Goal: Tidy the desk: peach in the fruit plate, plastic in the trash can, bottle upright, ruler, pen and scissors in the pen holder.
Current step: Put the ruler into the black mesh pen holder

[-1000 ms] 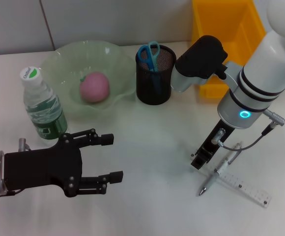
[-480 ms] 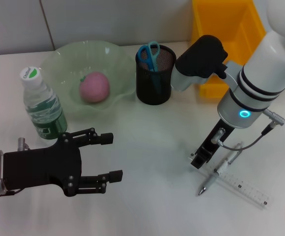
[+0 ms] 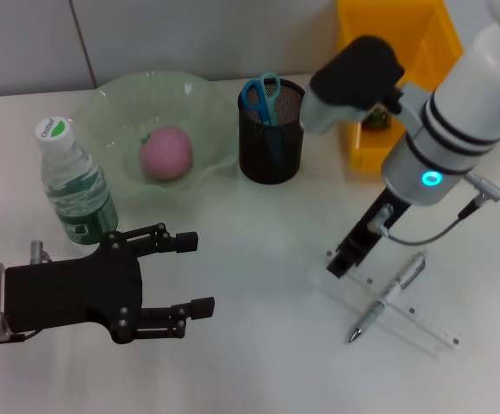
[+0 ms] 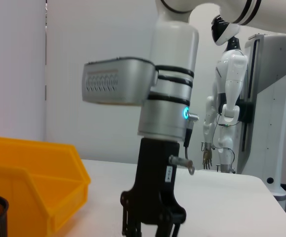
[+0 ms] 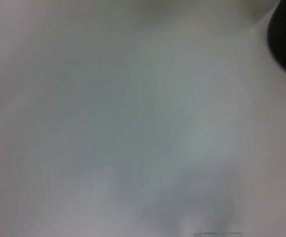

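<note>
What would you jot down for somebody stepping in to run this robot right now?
Left gripper: open, empty, hovering over the table near the bottle.
Right gripper: low over the table, holding the clear ruler's far end.
Pen lies on the table under the ruler.
Done: peach in the green fruit plate, water bottle upright, scissors in the mesh pen holder.
Left: ruler and pen into the holder. Yellow bin stands behind; no loose plastic visible on the desk.
</note>
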`<state>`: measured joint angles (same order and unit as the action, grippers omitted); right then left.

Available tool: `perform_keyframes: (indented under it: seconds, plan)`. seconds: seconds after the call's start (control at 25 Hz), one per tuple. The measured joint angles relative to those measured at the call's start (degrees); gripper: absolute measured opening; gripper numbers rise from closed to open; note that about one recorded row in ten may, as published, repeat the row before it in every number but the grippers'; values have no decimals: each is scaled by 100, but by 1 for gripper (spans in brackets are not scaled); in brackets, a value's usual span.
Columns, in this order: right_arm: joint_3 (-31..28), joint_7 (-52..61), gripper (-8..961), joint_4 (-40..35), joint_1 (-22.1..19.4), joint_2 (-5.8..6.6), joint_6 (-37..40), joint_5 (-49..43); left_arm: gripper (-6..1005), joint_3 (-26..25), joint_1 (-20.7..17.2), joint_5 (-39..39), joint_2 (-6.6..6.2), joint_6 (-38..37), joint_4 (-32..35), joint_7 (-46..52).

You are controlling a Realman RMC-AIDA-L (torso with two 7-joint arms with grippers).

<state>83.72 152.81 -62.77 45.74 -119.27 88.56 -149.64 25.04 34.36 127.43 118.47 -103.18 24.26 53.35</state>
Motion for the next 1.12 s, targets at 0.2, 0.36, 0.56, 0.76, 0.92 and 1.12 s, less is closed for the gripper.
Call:
perform_keyframes:
  seconds: [0.2,0.36,0.56,0.76,0.92,1.12]
  plan:
    - [-464,-65,381,-431,-20,11,167,64,815,0,0,0,0,0,8,0]
    - [-811,-157,381,-902,-70,14,203,157,815,0,2,0,0,5,9,0]
    - [-1304,-377,381,-1538,-177,20,71,505,815,0,9,-1,0,16,8,4]
    - [-1494,-560,381,-2184,-447,7,-715,839,815,14,18,-57,0,12,-19,7]
    - [-1442,-730,381,-2225,-645,-14,-1666,1143,815,9,15,-64,0,3,-24,9]
    - [-1308,-1081,380,-1915,-724,-12,-2664,1650,815,3,0,-70,4,1,-32,28]
